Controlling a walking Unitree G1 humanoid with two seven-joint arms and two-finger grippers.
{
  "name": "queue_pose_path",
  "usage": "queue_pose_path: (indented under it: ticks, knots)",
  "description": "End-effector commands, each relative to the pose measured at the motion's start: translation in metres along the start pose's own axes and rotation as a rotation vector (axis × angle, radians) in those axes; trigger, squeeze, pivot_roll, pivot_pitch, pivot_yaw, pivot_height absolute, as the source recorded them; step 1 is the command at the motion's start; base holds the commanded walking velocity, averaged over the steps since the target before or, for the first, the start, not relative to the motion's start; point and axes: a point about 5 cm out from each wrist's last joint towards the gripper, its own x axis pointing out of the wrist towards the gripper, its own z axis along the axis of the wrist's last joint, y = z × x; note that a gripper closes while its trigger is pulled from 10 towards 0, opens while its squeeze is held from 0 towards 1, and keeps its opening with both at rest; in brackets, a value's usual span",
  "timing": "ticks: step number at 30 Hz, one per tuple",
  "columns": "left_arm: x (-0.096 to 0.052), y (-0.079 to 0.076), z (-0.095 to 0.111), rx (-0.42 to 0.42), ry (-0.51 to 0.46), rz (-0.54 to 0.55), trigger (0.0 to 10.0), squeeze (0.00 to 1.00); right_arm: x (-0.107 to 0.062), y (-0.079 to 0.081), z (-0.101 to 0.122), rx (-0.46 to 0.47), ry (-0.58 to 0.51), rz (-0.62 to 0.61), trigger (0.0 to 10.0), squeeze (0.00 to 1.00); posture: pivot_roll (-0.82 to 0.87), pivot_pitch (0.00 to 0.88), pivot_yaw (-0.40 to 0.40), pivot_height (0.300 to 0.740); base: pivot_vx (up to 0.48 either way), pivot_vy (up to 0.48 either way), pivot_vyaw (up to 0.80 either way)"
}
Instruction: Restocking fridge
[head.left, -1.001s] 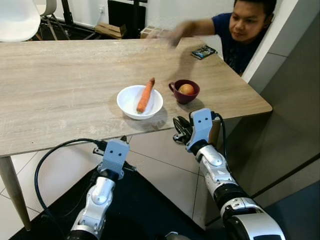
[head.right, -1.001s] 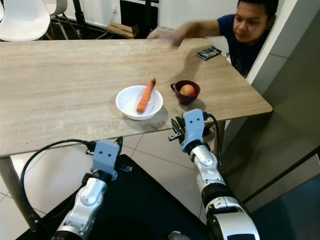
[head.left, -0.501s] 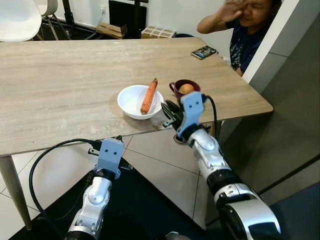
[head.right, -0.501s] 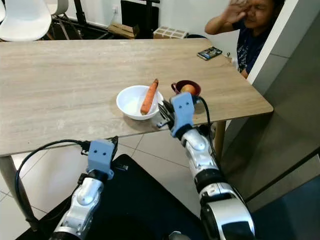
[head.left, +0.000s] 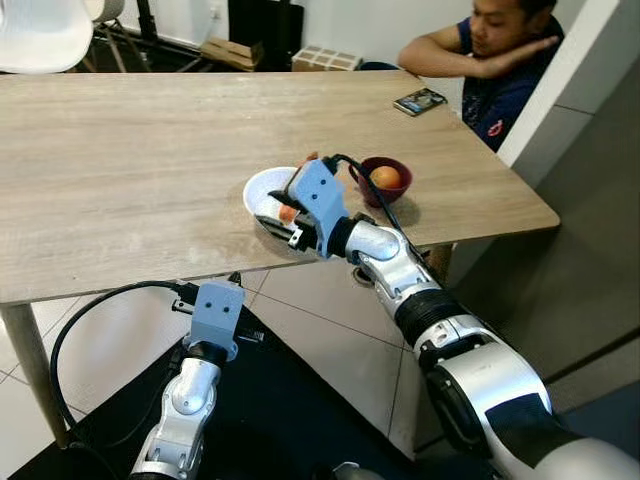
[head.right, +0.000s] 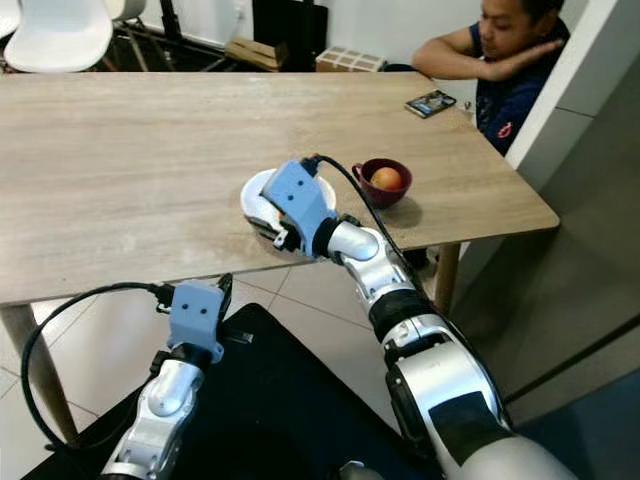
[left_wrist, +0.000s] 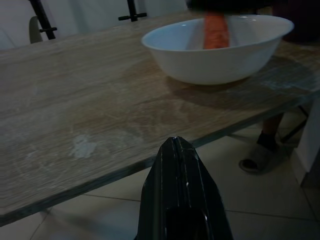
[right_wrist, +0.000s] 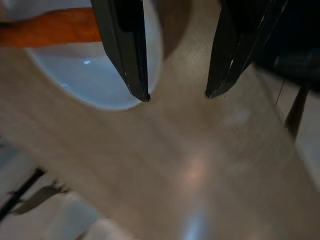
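A white bowl (head.left: 258, 191) holding a carrot (left_wrist: 215, 30) sits near the front edge of the wooden table (head.left: 120, 170). My right gripper (head.left: 278, 226) hovers open at the bowl's near rim. In the right wrist view, one finger (right_wrist: 127, 50) is over the bowl (right_wrist: 95, 75) and the other over bare table, with the carrot (right_wrist: 50, 31) just beyond. The wrist housing hides most of the carrot from the head camera. My left gripper (left_wrist: 175, 147) is shut and empty, just below the table edge, pointing at the bowl (left_wrist: 220, 62).
A maroon cup (head.left: 386, 183) with an orange fruit stands right of the bowl. A person (head.left: 495, 60) leans on the table's far right corner beside a phone (head.left: 420, 100). A grey cabinet (head.left: 585, 150) stands on the right, a white chair (head.left: 45, 30) at the far left.
My right arm has risen and swung left to the bowl's near rim. The person pulled the arm back. The left arm barely moved.
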Motion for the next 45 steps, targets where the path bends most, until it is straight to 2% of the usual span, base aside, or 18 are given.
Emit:
queue_pose_path:
  ticks: [1, 2, 10, 14, 15, 18, 19, 20, 21, 26, 29, 33, 35, 36, 37, 38, 45]
  knots:
    - [-0.003, -0.003, -0.002, 0.015, 0.016, -0.02, 10.0, 0.0, -0.001, -0.001, -0.003, -0.014, 0.043, 0.023, 10.0, 0.0, -0.05, 0.149, -0.116, 0.74, 0.0, 0.0, 0.0]
    - [-0.003, -0.004, 0.0, 0.013, 0.013, -0.021, 10.0, 0.0, 0.002, -0.003, -0.003, -0.019, 0.079, 0.016, 10.0, 0.0, -0.04, 0.152, -0.124, 0.74, 0.0, 0.0, 0.0]
    - [-0.004, -0.004, 0.005, 0.013, 0.002, -0.017, 10.0, 0.0, 0.007, 0.001, -0.004, -0.019, 0.13, 0.045, 10.0, 0.0, -0.03, 0.159, -0.131, 0.74, 0.0, 0.0, 0.0]
    - [-0.008, -0.003, 0.008, 0.019, -0.005, -0.016, 10.0, 0.0, 0.013, -0.001, 0.001, 0.0, 0.141, -0.007, 10.0, 0.02, -0.01, 0.18, -0.149, 0.74, 0.0, 0.0, 0.0]
    - [-0.009, -0.003, 0.009, 0.021, -0.004, -0.015, 10.0, 0.0, 0.014, -0.002, 0.001, 0.006, 0.147, -0.022, 10.0, 1.0, 0.0, 0.183, -0.152, 0.74, 0.0, 0.0, 0.0]
    - [-0.011, -0.003, 0.01, 0.026, -0.003, -0.015, 10.0, 0.0, 0.014, -0.006, 0.002, 0.017, 0.155, -0.071, 10.0, 1.0, 0.01, 0.188, -0.157, 0.74, 0.0, 0.0, 0.0]
    - [-0.012, -0.003, 0.011, 0.027, -0.002, -0.014, 10.0, 0.0, 0.015, -0.009, 0.005, 0.035, 0.142, -0.102, 10.0, 0.73, 0.01, 0.189, -0.159, 0.74, 0.0, 0.0, 0.0]
    - [-0.012, -0.003, 0.011, 0.027, -0.002, -0.014, 10.0, 0.0, 0.015, -0.009, 0.005, 0.035, 0.142, -0.102, 10.0, 0.73, 0.01, 0.189, -0.159, 0.74, 0.0, 0.0, 0.0]
    - [-0.013, -0.003, 0.011, 0.027, -0.002, -0.013, 10.0, 0.0, 0.015, -0.011, 0.006, 0.048, 0.134, -0.114, 10.0, 0.0, 0.01, 0.189, -0.159, 0.74, 0.0, 0.0, 0.0]
    - [-0.014, -0.003, 0.012, 0.029, 0.0, -0.012, 10.0, 0.0, 0.014, -0.016, 0.01, 0.071, 0.112, -0.152, 10.0, 0.0, 0.01, 0.191, -0.157, 0.74, 0.0, 0.0, 0.0]
    - [-0.014, -0.003, 0.013, 0.031, 0.003, -0.016, 10.0, 0.0, 0.014, -0.016, 0.008, 0.047, 0.143, -0.143, 10.0, 0.0, 0.01, 0.191, -0.153, 0.74, 0.0, 0.0, 0.0]
    - [-0.012, -0.005, 0.014, 0.046, 0.001, -0.044, 10.0, 0.0, 0.012, -0.012, -0.002, -0.076, 0.282, -0.063, 10.0, 0.0, 0.02, 0.188, -0.15, 0.74, 0.0, 0.0, 0.0]
    - [-0.012, -0.005, 0.014, 0.045, 0.002, -0.044, 10.0, 0.0, 0.012, -0.012, -0.002, -0.09, 0.299, -0.047, 10.0, 0.0, 0.02, 0.188, -0.15, 0.74, 0.0, 0.0, 0.0]
    - [-0.011, -0.005, 0.014, 0.044, 0.005, -0.053, 10.0, 0.0, 0.012, -0.01, -0.003, -0.138, 0.34, 0.01, 10.0, 0.0, 0.01, 0.187, -0.148, 0.74, 0.0, 0.0, 0.0]
    - [-0.011, -0.005, 0.014, 0.044, 0.005, -0.053, 10.0, 0.0, 0.012, -0.01, -0.003, -0.138, 0.34, 0.01, 10.0, 0.0, 0.01, 0.187, -0.148, 0.74, 0.0, 0.0, 0.0]
    - [-0.011, -0.005, 0.014, 0.044, 0.007, -0.059, 10.0, 0.0, 0.012, -0.01, -0.003, -0.182, 0.364, 0.037, 10.0, 0.0, 0.01, 0.187, -0.146, 0.74, 0.0, 0.0, 0.0]
    - [-0.012, -0.006, 0.013, 0.041, 0.015, -0.074, 10.0, 0.0, 0.011, -0.012, -0.002, -0.239, 0.423, 0.087, 10.0, 0.0, 0.01, 0.185, -0.148, 0.74, 0.0, 0.0, 0.0]
